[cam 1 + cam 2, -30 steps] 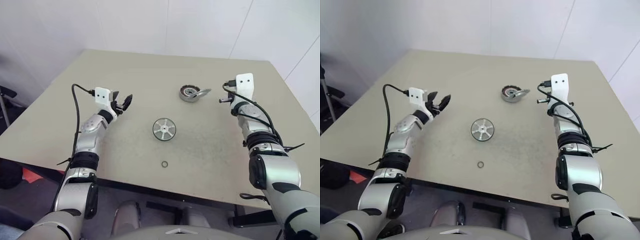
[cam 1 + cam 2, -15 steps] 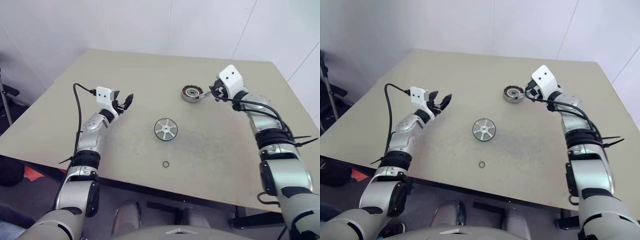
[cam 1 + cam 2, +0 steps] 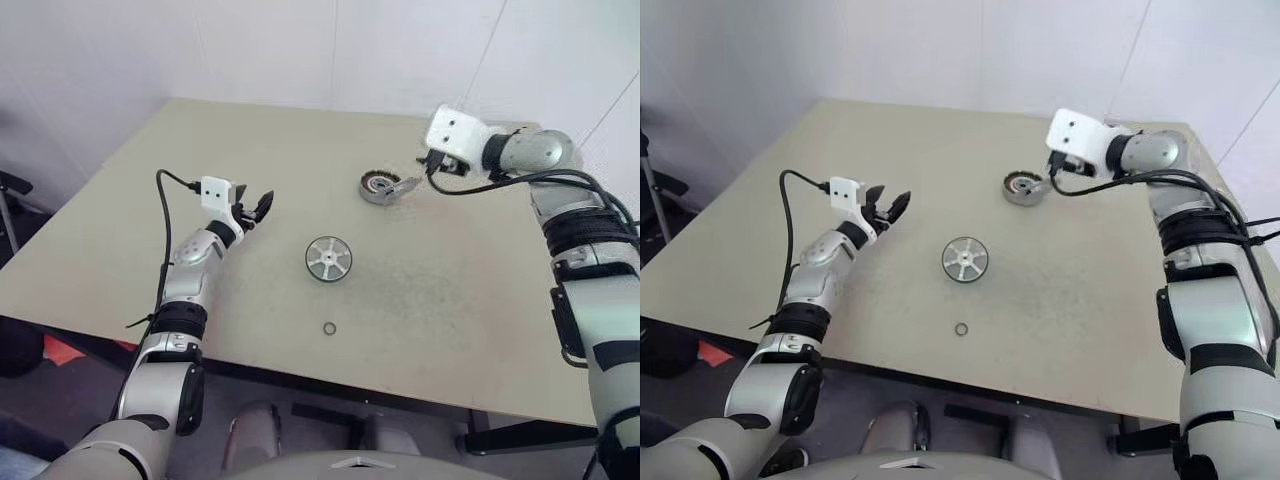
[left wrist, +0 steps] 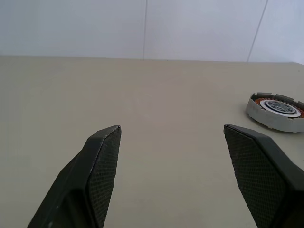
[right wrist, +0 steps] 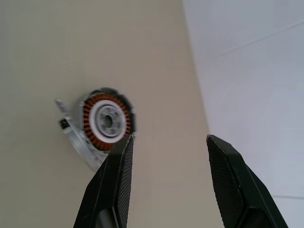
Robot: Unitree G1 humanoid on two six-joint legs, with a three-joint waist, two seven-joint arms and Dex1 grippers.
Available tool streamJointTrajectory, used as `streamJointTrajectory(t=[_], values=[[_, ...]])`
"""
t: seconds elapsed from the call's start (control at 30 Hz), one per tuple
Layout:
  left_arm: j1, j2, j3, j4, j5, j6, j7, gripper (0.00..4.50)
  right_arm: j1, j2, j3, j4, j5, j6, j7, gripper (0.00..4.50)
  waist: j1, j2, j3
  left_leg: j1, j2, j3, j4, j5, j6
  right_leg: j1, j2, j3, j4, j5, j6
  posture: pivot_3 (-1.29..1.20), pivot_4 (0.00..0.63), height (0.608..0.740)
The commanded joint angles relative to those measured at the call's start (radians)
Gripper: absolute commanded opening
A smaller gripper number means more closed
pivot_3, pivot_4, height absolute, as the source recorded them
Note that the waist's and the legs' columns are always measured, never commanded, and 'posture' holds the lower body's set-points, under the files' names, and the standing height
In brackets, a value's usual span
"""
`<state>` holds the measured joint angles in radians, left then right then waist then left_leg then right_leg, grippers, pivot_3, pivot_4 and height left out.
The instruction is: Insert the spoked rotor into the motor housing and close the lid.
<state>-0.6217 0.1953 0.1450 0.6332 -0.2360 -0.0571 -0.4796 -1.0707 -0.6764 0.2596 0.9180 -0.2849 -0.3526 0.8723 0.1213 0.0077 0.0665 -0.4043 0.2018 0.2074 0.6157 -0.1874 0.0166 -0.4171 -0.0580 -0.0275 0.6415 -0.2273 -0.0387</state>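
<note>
Head camera (left and right eye views). A beige table [image 3: 150, 170] carries three loose parts. The motor housing [image 3: 380, 187], a round shell with copper-coloured windings, lies toward the far side, right of centre, with its lid [image 3: 403, 186] hanging open off its right edge. The spoked rotor [image 3: 328, 258], a silver wheel lying flat, rests near the table's middle, well apart from the housing. A small dark ring [image 3: 329, 327] lies nearer the front edge, below the rotor. The left gripper [image 3: 258, 207] hovers above the table's left half, pointing toward the centre, its black fingers spread and empty. The right gripper [image 3: 432, 168] hangs just to the right of the housing, above it; its white camera block hides most of the fingers here, so the gap is not readable from this view.

Left wrist view. The two left fingers [image 4: 102, 161] stand wide apart with bare table between them. The motor housing [image 4: 275, 110] sits off to one side, beyond the fingertips, its windings and pale hub visible.

Right wrist view. The right fingers [image 5: 119, 175] are parted with nothing between them. The motor housing [image 5: 107, 121] lies on the table beneath, its orange winding ring and white hub facing the camera; the lid [image 5: 78, 142] projects from its rim. One fingertip overlaps the housing's edge in the picture; contact cannot be judged.
</note>
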Motion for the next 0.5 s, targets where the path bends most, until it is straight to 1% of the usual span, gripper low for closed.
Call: streamJointTrajectory(t=[0.03, 0.33, 0.5], values=[[-0.022, 0.004, 0.005, -0.021, -0.001, -0.024, 0.0, 3.69, -0.019, 0.018, 0.027, 0.028, -0.022, -0.055, 0.025, 2.74, 0.001, 0.0, 0.0, 0.0, 0.0, 0.0, 0.0, 0.0, 0.0, 0.0, 0.0, 0.0, 0.0, 0.0, 0.0, 0.0, 0.0, 0.74], [0.008, 0.008, 0.007, -0.054, -0.001, -0.017, 0.004, 3.69, -0.045, 0.034, 0.042, 0.09, -0.049, -0.093, 0.001, 2.74, 0.003, 0.0, 0.0, -0.002, 0.0, 0.0, 0.0, -0.001, 0.002, -0.001, 0.0, 0.0, 0.0, 0.0, 0.0, 0.0, 0.0, 0.74], [-0.006, 0.007, 0.002, -0.046, 0.002, -0.014, 0.003, 3.69, -0.057, 0.061, 0.087, 0.203, -0.122, -0.109, -0.071, 2.74, 0.002, 0.0, 0.0, -0.001, 0.0, 0.0, 0.001, 0.0, 0.001, -0.001, 0.0, 0.0, 0.001, 0.0, 0.0, 0.0, 0.0, 0.74]])
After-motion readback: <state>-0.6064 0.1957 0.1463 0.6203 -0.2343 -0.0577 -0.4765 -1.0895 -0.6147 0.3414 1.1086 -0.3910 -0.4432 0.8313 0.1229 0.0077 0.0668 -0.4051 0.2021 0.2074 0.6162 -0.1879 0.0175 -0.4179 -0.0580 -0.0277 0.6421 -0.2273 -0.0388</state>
